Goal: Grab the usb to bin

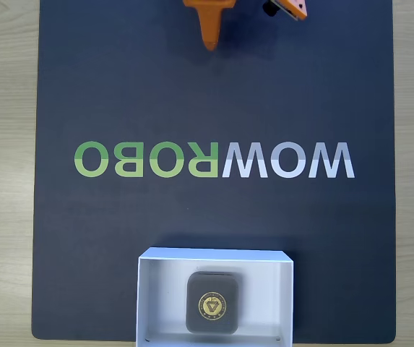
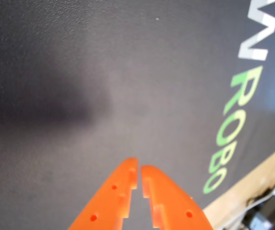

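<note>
Your gripper (image 1: 210,45) sat at the mat's (image 1: 120,87) top edge in the fixed view, orange tip pointing down toward the middle, the rest of the arm cut off by the frame. In the wrist view the gripper (image 2: 138,165) came in from the bottom edge, its two orange fingers (image 2: 115,191) pressed nearly tip to tip with a thin slit between them, clenched on nothing. It hung over bare mat and its blurred shadow lay left of it there. The usb (image 1: 213,303) lay flat inside the bin (image 1: 165,300), about centred, gold emblem up. The bin stood at the mat's bottom edge, near the middle, well apart from your gripper. The WOWROBO lettering (image 1: 214,160) ran across the mat between gripper and bin, upside down in the fixed view. A pale wood table (image 1: 4,144) showed around the mat.
</note>
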